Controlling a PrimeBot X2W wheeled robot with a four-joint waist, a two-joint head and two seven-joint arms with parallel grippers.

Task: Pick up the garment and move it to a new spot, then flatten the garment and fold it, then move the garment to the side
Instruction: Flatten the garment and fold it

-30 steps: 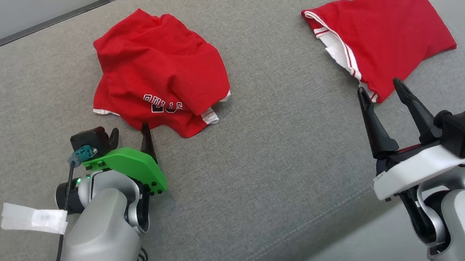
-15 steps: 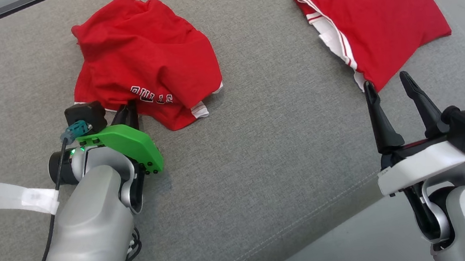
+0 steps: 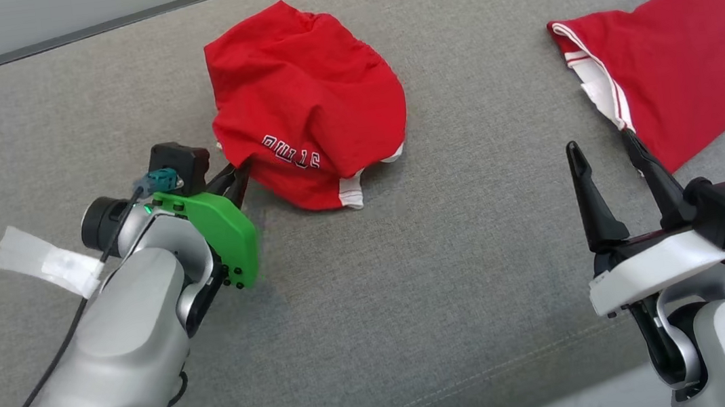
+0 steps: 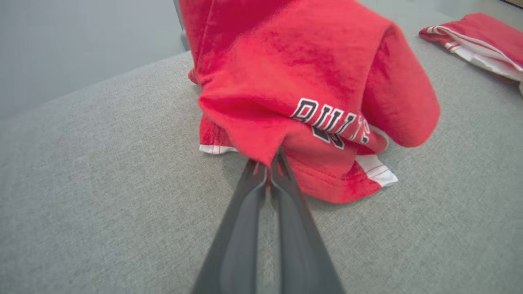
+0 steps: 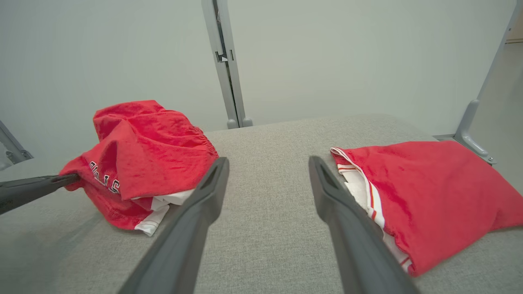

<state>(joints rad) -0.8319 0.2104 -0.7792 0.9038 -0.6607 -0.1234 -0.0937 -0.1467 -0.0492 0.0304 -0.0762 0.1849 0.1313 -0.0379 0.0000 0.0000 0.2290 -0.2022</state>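
The crumpled red garment (image 3: 306, 100) with white lettering and white trim lies in a heap on the grey cushion (image 3: 410, 259). My left gripper (image 3: 237, 173) is shut on its near left edge; in the left wrist view the two fingers meet on a pinched fold of red cloth (image 4: 267, 163), and the garment (image 4: 306, 73) bulges above them. The right wrist view has the same garment (image 5: 143, 151) at the left, with the left gripper's fingers (image 5: 36, 188) at its edge. My right gripper (image 3: 601, 143) stands open and holds nothing, its jaws well apart (image 5: 268, 161).
A second red garment (image 3: 682, 71), folded flat with white striped trim, lies at the right, just beyond my right gripper's fingertips (image 5: 429, 183). The cushion's front edge curves away at the lower right. A grey metal post (image 5: 224, 61) stands behind the cushion.
My left gripper has reached the garment's near edge and shut on it, and the cloth there now rises off the cushion. The head camera has shifted. The right gripper stays open.
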